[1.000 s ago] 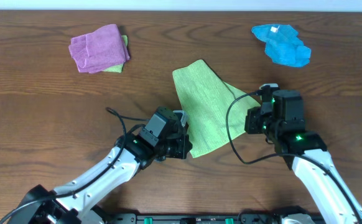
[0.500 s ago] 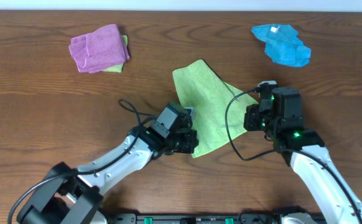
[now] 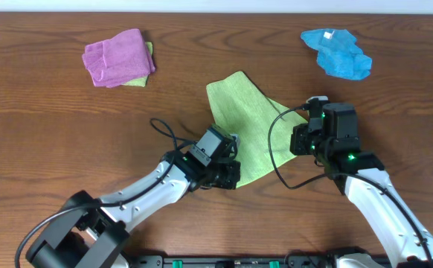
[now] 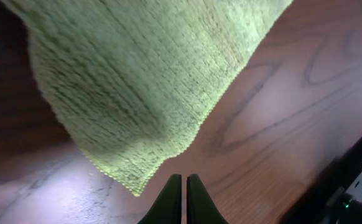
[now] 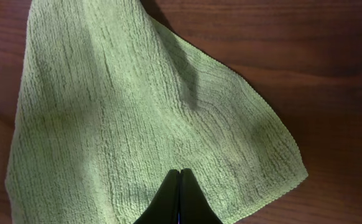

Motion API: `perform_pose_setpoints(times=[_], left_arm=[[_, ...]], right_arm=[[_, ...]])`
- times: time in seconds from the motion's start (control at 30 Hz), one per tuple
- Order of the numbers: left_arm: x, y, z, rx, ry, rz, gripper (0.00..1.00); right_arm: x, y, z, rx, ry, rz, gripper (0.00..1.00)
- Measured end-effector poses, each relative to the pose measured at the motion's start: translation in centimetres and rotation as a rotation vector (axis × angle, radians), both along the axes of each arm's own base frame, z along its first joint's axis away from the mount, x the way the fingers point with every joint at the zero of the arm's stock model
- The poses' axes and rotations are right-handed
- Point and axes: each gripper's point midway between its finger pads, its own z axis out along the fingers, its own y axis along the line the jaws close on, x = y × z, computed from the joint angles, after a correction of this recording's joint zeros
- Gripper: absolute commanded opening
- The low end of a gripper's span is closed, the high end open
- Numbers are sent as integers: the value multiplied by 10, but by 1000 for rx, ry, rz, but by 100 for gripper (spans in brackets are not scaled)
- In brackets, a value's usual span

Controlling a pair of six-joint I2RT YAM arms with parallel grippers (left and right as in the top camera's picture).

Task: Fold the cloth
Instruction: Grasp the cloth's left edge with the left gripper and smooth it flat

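The light green cloth (image 3: 250, 130) lies flat on the wooden table, partly folded into a rough triangle. In the left wrist view its near corner (image 4: 131, 93) lies just up and left of my left gripper (image 4: 185, 182). That gripper is shut and empty, with its tips over bare wood. In the overhead view the left gripper (image 3: 230, 176) is at the cloth's near edge. My right gripper (image 5: 180, 174) is shut, with its tips over the cloth (image 5: 137, 112) close to its right corner. In the overhead view the right gripper (image 3: 298, 138) is at the cloth's right corner.
A crumpled purple cloth (image 3: 116, 56) lies at the back left on top of another green cloth (image 3: 138, 80). A crumpled blue cloth (image 3: 338, 53) lies at the back right. Black cables loop beside both arms.
My left arm has moved right and forward, bringing its gripper up to the cloth's near corner. My right gripper has shifted slightly forward at the right corner. The cloth has not moved.
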Motion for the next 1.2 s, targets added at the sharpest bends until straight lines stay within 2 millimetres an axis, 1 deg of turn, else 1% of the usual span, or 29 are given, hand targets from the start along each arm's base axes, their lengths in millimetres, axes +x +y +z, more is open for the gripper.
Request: perform_pose_setpoints(times=[0.13,0.47,0.8,0.93,1.03,1.2], left_arm=[[-2,-1,-3,13,-6,-5,6],[-2,2,-25,57,25,0,6],[6,6,-28,91,-17,14,6],[5,9,-32,107,-12,12,6],[3,11,-37,123,-3,10,6],[2,14,-42,143,5,13,6]], right_arm=[[0,1,0,1,-1,8,1],[0,2,1,-5,-6,23,1],[-1,3,-1,1,-1,30,2],[0,-6,-13,-5,38,9,1],[1,-18,-22,-8,65,-26,2],[3,-30,-24,-6,72,-63,1]])
